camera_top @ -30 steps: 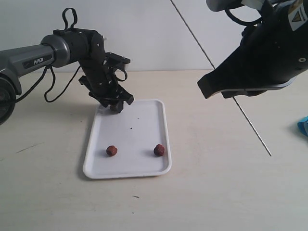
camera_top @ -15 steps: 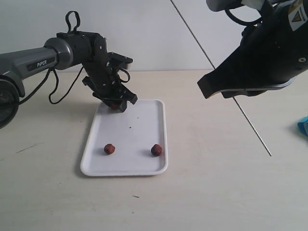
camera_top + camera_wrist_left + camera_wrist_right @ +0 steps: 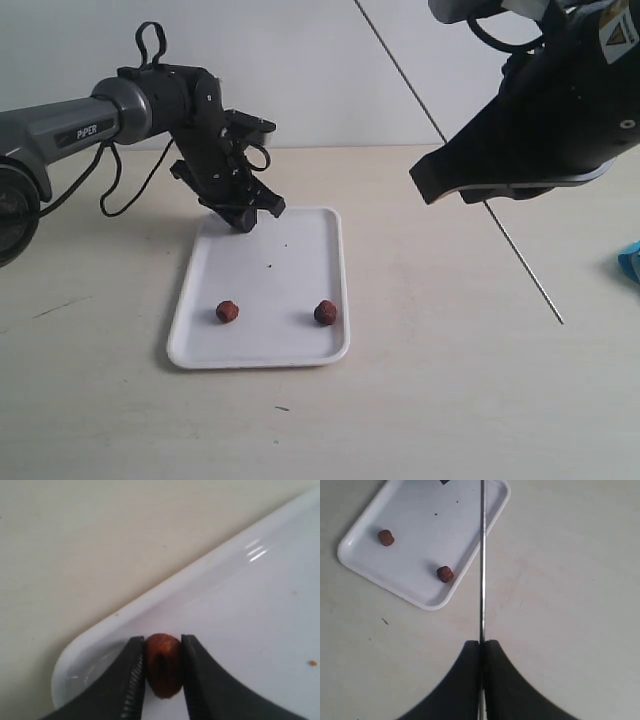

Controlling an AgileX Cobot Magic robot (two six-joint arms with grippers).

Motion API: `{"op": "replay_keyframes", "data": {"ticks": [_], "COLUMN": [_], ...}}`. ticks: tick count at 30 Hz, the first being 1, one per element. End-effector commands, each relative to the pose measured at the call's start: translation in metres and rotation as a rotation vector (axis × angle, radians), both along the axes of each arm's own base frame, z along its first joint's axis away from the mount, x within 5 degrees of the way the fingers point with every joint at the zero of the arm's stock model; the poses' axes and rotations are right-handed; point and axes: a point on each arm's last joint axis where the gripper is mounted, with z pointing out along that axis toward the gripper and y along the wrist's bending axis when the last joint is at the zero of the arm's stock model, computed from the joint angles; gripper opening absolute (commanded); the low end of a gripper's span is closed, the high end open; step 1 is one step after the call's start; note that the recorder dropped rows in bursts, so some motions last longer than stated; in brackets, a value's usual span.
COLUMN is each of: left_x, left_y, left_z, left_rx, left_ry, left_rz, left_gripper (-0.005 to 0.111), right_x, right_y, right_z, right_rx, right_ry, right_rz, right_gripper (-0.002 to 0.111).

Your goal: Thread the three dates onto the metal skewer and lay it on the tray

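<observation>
Two dates lie well apart on the white tray (image 3: pixel 292 262), left date (image 3: pixel 228 311) and right date (image 3: pixel 325 312), both at the tray end nearer the table's (image 3: pixel 450 400) front edge. Left hand (image 3: pixel 244 216) sits over the tray's corner closest to the table's back edge, fingers pinching the third date (image 3: pixel 162 666) just inside the rim; can't tell if that date touches the tray floor. Right hand (image 3: pixel 481 645) is raised over the table's right half, fingers pressed together on the metal skewer (image 3: pixel 481 555), which sticks straight out past the tray's corner.
</observation>
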Motion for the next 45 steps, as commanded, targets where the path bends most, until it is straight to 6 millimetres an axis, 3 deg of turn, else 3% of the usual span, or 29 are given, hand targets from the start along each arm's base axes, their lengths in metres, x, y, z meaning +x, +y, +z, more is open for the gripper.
{"op": "replay_keyframes", "data": {"ticks": [1,4,10,13,18,25,32,34,39,45], "left_x": [-0.004,-0.004,-0.005,0.003,0.011,0.011,0.007,0.003,-0.008,-0.019], "left_y": [0.005,0.014,0.038,0.056,0.085,0.087,0.08,0.081,0.082,0.077], "left_z": [0.031,0.063,0.092,0.098,0.098,0.098,0.105,0.105,0.1,0.104], "left_rx": [-0.004,-0.151,-0.502,-0.602,-0.615,-0.615,-0.615,-0.612,-0.603,-0.704], "left_ry": [0.002,0.007,0.142,0.128,0.128,0.127,0.127,0.139,0.182,0.228], "left_rz": [0.007,0.041,-0.018,0.005,0.095,0.098,0.089,0.089,0.095,0.104], "left_gripper": [0.025,0.025,0.025,0.025,0.025,0.025,0.025,0.025,0.025,0.028], "right_x": [0.001,0.006,0.014,0.015,0.012,0.024,0.077,0.089,0.106,0.122], "right_y": [0.002,0.01,0.017,0.018,0.02,0.029,-0.01,-0.018,-0.017,-0.048], "right_z": [-0.001,-0.015,-0.061,-0.076,-0.092,-0.109,-0.144,-0.152,-0.166,-0.173], "right_rx": [0.0,0.027,0.004,-0.012,-0.053,-0.108,-0.241,-0.247,-0.172,-0.17], "right_ry": [-0.011,0.031,0.096,0.134,0.171,0.128,0.147,0.163,0.092,0.021], "right_rz": [0.013,0.047,0.062,0.061,0.172,0.372,0.318,0.372,0.678,0.652], "right_gripper": [0.0,0.0,0.0,0.0,0.0,0.0,0.0,0.0,0.0,0.0]}}
